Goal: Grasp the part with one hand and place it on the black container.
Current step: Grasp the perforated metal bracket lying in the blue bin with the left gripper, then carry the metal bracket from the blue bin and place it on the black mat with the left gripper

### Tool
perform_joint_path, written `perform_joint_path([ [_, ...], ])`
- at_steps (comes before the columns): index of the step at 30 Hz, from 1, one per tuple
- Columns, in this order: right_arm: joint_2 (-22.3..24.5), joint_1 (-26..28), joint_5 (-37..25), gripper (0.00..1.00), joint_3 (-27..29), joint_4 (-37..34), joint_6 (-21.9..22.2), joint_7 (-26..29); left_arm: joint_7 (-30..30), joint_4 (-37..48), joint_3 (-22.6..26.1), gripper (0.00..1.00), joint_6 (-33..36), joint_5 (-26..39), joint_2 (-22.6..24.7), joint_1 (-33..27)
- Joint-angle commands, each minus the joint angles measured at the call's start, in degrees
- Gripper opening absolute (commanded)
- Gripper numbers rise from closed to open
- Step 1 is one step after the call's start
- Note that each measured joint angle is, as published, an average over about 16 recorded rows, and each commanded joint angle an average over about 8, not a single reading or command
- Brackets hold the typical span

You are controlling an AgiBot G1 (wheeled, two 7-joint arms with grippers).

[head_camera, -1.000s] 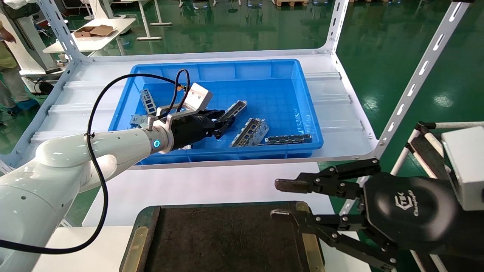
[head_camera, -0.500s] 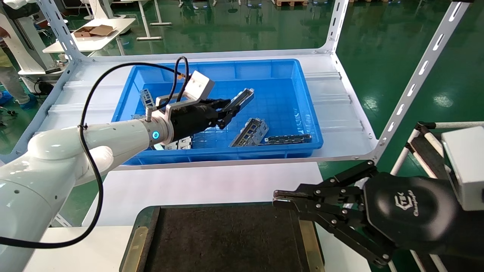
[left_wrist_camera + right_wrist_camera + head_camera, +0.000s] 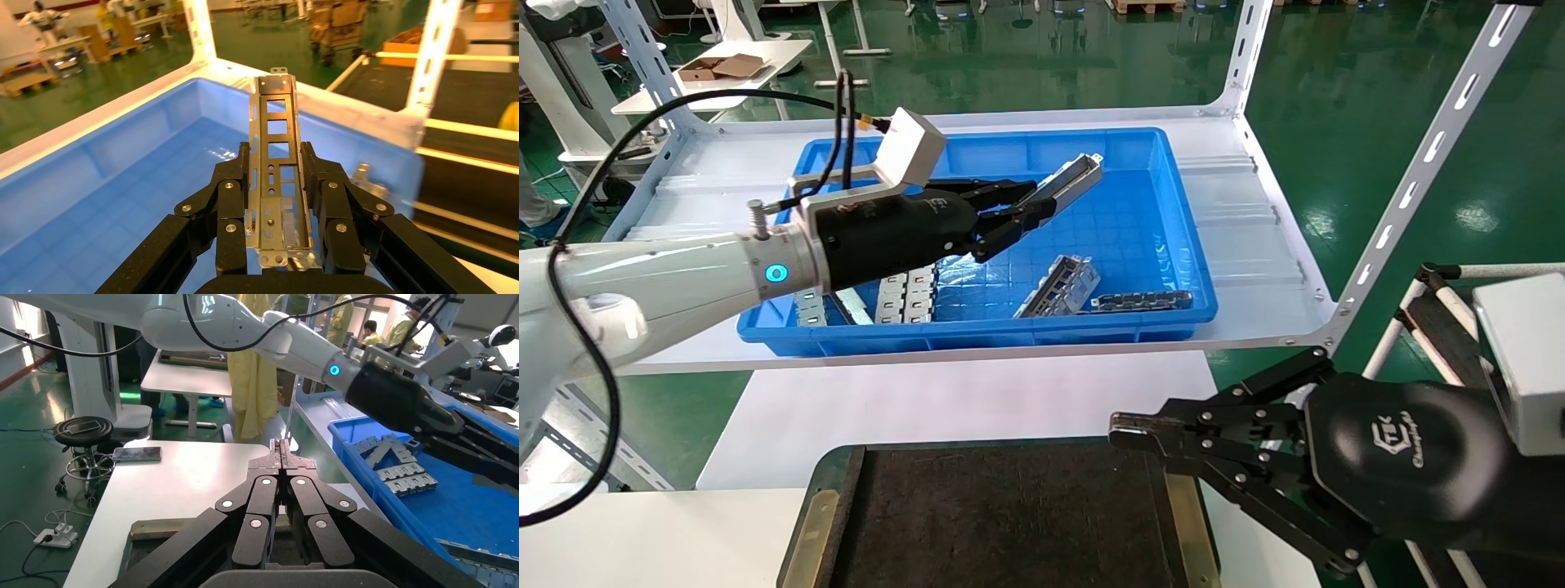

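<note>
My left gripper [image 3: 1027, 206] is shut on the part [image 3: 1071, 178], a slim silver-grey metal channel with rectangular cut-outs, and holds it in the air above the blue bin [image 3: 1164, 212]. In the left wrist view the part [image 3: 275, 131] sticks out forward between the two fingers [image 3: 239, 174]. The black container [image 3: 1001, 523], a flat tray with a rough black mat and brass side strips, lies at the near edge, well below the part. My right gripper [image 3: 1124, 426] is shut and empty, over the container's right side; it also shows in the right wrist view [image 3: 281, 454].
Several wider grey metal pieces [image 3: 1061, 286] and a dark chain-like strip [image 3: 1142, 300] lie in the blue bin. The bin stands on a white shelf [image 3: 1254, 245] with slotted uprights [image 3: 1426, 155]. A white tabletop [image 3: 960, 408] lies between shelf and container.
My left gripper has lifted the part up out of the bin and carried it up and to the right. My right gripper has closed from open.
</note>
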Motion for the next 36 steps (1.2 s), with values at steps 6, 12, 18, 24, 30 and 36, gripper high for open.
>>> perform_joint_path([
  [6, 0.01, 0.00, 0.01, 0.00, -0.01, 0.00, 0.01, -0.01, -1.72, -4.12, -0.44, 0.00, 8.48, -1.66, -4.32, 2.17],
  [12, 0.01, 0.01, 0.02, 0.00, -0.02, 0.00, 0.01, -0.01, -5.65, -12.38, -0.88, 0.00, 12.81, -3.80, -8.40, 7.49],
  [18, 0.01, 0.01, 0.02, 0.00, -0.04, 0.00, 0.02, -0.02, -11.13, -24.74, -1.08, 0.00, 12.07, -5.95, -12.61, 15.98],
  [24, 0.02, 0.01, 0.03, 0.00, -0.05, 0.00, 0.02, -0.02, -17.77, -39.08, -0.60, 0.00, 4.81, -6.78, -16.54, 26.40],
  [30, 0.02, 0.01, 0.04, 0.00, -0.06, 0.00, 0.02, -0.03, -25.29, -51.91, 1.37, 0.00, -7.66, -4.70, -19.77, 37.29],
  [36, 0.03, 0.02, 0.05, 0.00, -0.07, 0.00, 0.03, -0.03, -32.36, -59.56, 4.34, 0.00, -20.52, -1.47, -20.54, 45.79],
])
